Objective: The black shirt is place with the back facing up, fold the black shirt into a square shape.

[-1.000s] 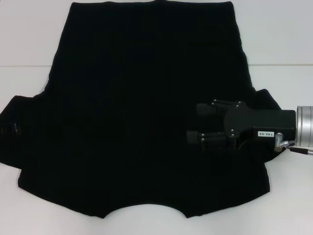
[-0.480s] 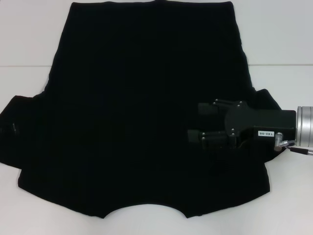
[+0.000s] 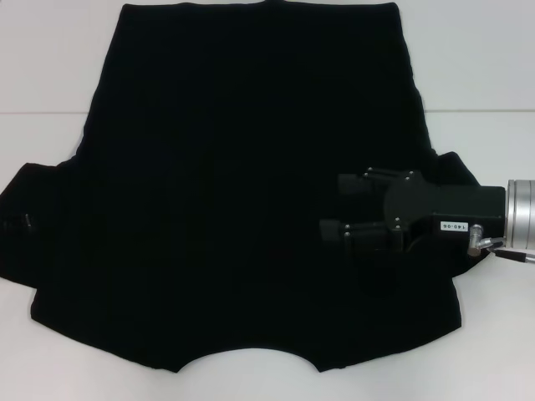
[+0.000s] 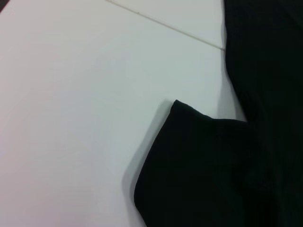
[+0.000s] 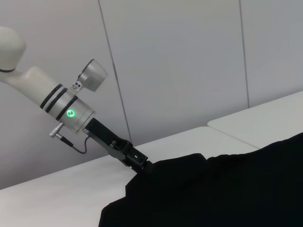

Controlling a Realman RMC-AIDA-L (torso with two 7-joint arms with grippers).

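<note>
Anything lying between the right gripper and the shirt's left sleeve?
Only flat black shirt cloth, head view. From right gripper across to the left sleeve, nothing else lies on it.

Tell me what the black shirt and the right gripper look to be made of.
The black shirt: soft matte cloth, probably a knit. It lies limp, its sleeve edge curling on the table.

The right gripper: rigid black parts, plastic or coated metal, with small bolts; a brushed silver, likely metal, wrist cylinder behind. It sits above the shirt's right sleeve area.

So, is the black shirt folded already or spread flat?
Spread flat: black shirt shows both sleeves out and its neckline; no fold visible.
</note>
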